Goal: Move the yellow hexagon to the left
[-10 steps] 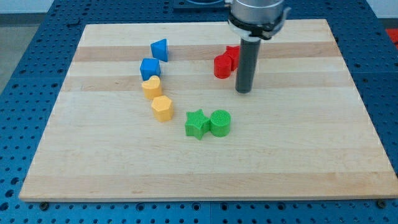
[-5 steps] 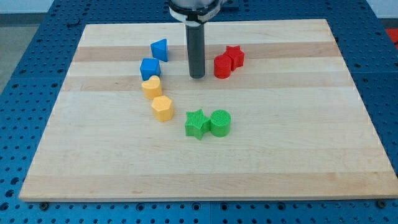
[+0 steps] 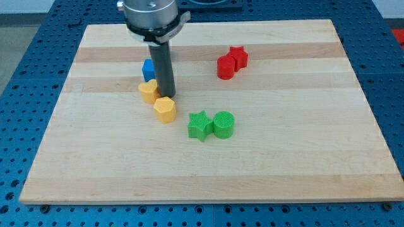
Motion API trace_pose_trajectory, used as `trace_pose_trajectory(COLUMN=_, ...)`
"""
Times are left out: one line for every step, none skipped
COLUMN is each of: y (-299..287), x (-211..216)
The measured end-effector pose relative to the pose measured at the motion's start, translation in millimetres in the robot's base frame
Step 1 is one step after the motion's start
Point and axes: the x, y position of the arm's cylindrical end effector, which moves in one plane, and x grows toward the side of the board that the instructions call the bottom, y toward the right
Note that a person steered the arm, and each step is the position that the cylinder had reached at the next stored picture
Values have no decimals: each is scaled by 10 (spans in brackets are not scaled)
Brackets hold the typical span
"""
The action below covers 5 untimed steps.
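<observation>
The yellow hexagon (image 3: 165,109) lies on the wooden board (image 3: 284,145), left of centre. My tip (image 3: 166,95) stands just above it toward the view's top, touching or nearly touching its upper edge. A yellow heart block (image 3: 148,91) sits directly left of the tip, against the rod. A blue block (image 3: 148,68) shows above the heart, partly hidden by the rod. A second blue block seen earlier is hidden behind the rod.
A green star (image 3: 199,125) and a green cylinder (image 3: 223,124) sit side by side right of the hexagon. A red cylinder (image 3: 225,67) and a red star (image 3: 238,57) stand together at the upper right of centre.
My tip has moved left and toward the view's bottom, from beside the red blocks to between the yellow heart and hexagon. The heart has shifted slightly left. The rod now hides one blue block.
</observation>
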Motion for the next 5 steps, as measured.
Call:
trace_pose_trajectory(y=118, x=80)
trace_pose_trajectory(y=605, x=285)
trace_pose_trajectory(y=628, x=467)
trace_pose_trajectory(y=521, x=438)
trace_pose_trajectory(y=374, x=409)
